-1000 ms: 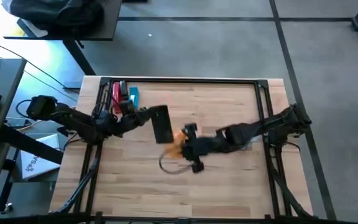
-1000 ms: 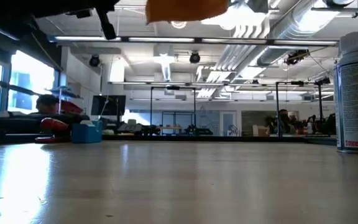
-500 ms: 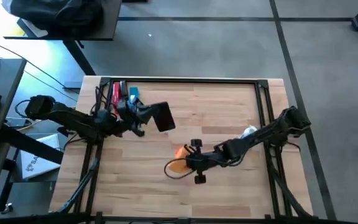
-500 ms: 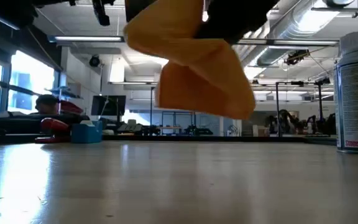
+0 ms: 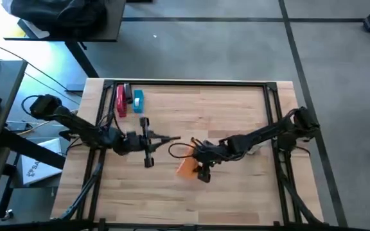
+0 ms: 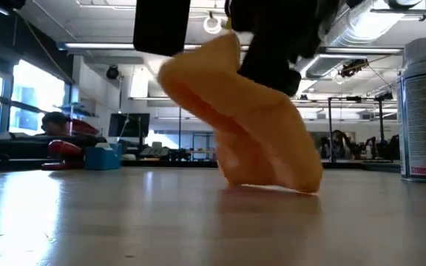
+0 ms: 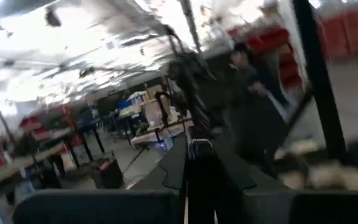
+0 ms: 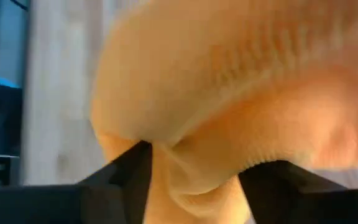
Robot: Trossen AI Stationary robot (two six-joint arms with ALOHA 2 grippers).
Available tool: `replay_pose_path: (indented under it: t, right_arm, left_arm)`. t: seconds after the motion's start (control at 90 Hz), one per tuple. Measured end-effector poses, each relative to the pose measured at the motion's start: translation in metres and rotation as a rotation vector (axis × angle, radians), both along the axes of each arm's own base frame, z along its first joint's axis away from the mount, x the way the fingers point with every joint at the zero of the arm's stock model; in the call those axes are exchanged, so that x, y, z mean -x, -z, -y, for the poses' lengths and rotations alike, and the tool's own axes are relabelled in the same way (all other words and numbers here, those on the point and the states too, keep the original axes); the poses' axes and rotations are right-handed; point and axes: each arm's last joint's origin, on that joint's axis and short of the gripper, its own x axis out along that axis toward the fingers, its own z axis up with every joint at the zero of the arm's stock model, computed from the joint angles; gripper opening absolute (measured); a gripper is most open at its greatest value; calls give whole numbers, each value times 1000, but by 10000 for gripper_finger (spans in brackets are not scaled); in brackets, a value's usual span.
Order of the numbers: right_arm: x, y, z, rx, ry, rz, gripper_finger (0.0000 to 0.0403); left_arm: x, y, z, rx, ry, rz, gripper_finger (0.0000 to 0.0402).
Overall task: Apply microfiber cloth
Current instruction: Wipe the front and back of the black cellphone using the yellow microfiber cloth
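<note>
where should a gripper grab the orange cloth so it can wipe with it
At the bunched top fold, coming from above. The right gripper is already shut on that fold of the microfiber cloth, so the loose lower part hangs free and its bottom edge meets the table, ready for wiping.

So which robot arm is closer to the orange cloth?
The right. Its pincer is pinching the orange cloth, whose bottom touches the table. The left pincer sits apart from it, nearer the table's left side.

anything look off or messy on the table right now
Nothing spilled or damaged. The microfiber cloth is bunched into a lump in the right gripper, its lower edge touching the table rather than lying flat. The left gripper holds a thin dark object edge-on mid-table.
</note>
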Motion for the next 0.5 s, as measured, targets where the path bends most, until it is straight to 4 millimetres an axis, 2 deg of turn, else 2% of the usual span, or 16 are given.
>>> replay_pose_path:
  t: [0.233, 0.389, 0.5]
  right_arm:
    - [-8, -33, -2, -35, 51, -13, 267]
    - [-12, -52, -3, -50, 60, 11, 272]
    - [-16, -71, -8, 23, 21, 74, 269]
  left_arm:
    - [6, 5, 17, -468, -10, -66, 26]
    - [8, 14, 24, -812, -30, -154, 26]
    - [10, 23, 26, -1061, -71, -257, 26]
